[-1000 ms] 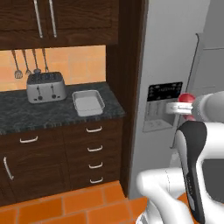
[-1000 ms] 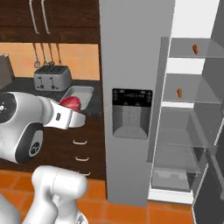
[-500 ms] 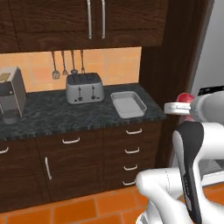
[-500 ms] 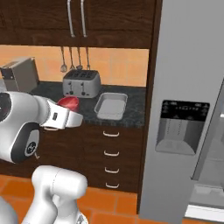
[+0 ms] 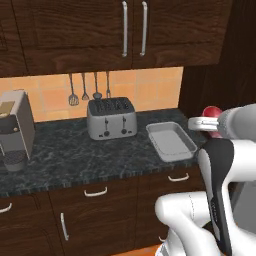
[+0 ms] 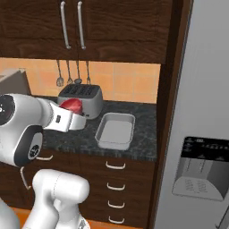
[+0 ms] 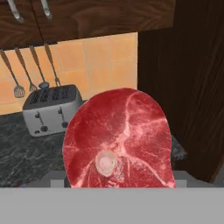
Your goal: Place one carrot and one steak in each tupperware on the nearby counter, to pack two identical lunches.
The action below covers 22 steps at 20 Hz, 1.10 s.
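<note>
Holding steak above counter edge

No legible writing is seen. The steak [image 7: 118, 138] is gripped in the gripper [image 6: 76, 117], standing on edge, rounded end up. One tupperware [image 5: 171, 141] is seen on the counter [image 5: 60, 155], long axis running away from the edge, beside the toaster [image 5: 111, 118].

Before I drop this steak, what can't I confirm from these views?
- Finger tips: in the hand view the steak covers them; in the base views I can't make them out.
- Tray: in the hand view, the steak hides it.
- Coffee machine: cut off by the left edge, left base view.
- Second tray: can't tell where.
</note>
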{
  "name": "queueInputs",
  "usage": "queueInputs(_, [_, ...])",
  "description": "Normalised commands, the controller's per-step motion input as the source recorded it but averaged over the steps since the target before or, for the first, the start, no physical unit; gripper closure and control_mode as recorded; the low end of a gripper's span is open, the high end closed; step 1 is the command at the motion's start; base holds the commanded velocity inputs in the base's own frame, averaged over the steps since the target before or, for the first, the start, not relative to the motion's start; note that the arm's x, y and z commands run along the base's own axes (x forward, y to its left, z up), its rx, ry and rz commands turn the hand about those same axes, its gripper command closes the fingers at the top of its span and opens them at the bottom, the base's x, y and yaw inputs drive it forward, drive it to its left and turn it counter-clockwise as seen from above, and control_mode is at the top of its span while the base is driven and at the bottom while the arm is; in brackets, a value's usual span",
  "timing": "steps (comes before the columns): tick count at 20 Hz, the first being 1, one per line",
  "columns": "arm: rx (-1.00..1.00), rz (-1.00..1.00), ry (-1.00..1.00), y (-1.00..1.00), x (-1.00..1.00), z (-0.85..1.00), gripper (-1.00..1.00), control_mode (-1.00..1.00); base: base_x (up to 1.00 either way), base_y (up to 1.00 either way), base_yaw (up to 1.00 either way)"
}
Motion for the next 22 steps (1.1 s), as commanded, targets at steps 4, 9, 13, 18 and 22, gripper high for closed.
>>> queueInputs(4, [0.0, 0.0, 0.0, 0.0, 0.0, 0.0, 1.0, 1.0, 0.63, 0.0, 0.06])
queueInputs(9, [0.04, 0.05, 0.17, 0.0, 0.46, -0.82, 1.0, -1.0, 0.0, 0.0, 0.0])
queueInputs(13, [-0.1, 0.0, 0.01, 0.11, 0.55, -0.68, 1.0, -1.0, 0.0, 0.0, 0.0])
queueInputs(18, [-0.07, 0.0, 0.0, 0.0, 0.53, -0.54, 1.0, -1.0, 0.0, 0.0, 0.0])
queueInputs(22, [-0.02, 0.01, 0.01, -0.17, 0.38, -0.38, 1.0, -1.0, 0.0, 0.0, 0.0])
